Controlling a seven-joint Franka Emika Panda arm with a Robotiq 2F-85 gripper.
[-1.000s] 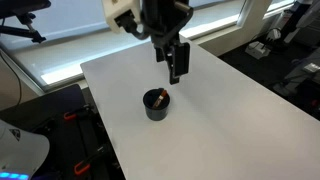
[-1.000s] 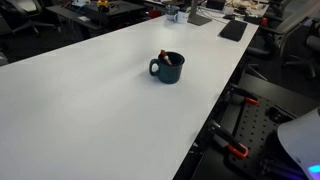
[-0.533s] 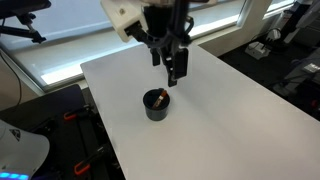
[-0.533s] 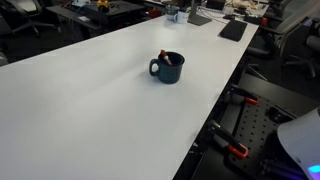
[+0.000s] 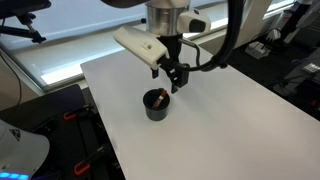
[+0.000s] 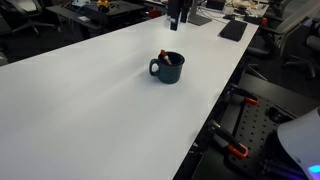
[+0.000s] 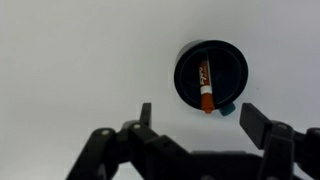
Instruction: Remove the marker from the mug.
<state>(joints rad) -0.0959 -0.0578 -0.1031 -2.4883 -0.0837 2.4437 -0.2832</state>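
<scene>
A small dark mug (image 5: pixel 156 105) stands on the white table (image 5: pixel 230 120), and shows in both exterior views (image 6: pixel 170 67). The marker (image 7: pixel 205 88) leans inside it, reddish-orange end up at the rim (image 6: pixel 163 55). In the wrist view the mug (image 7: pixel 228 68) lies ahead and slightly right of my gripper (image 7: pixel 198 118), with its handle toward the lower right. My gripper (image 5: pixel 174 78) hangs above and just behind the mug, open and empty. Only its tip (image 6: pixel 178 12) shows at the top of an exterior view.
The table's edges run near the mug's side (image 5: pixel 100 120). Office chairs, desks and equipment stand beyond the table (image 6: pixel 230 25). Black gear with orange clamps sits on a black stand beside the table (image 6: pixel 240 120).
The arm has turned and lowered toward the mug. The gripper tip has come into the top of the exterior view where it was absent before. The mug and marker have not moved.
</scene>
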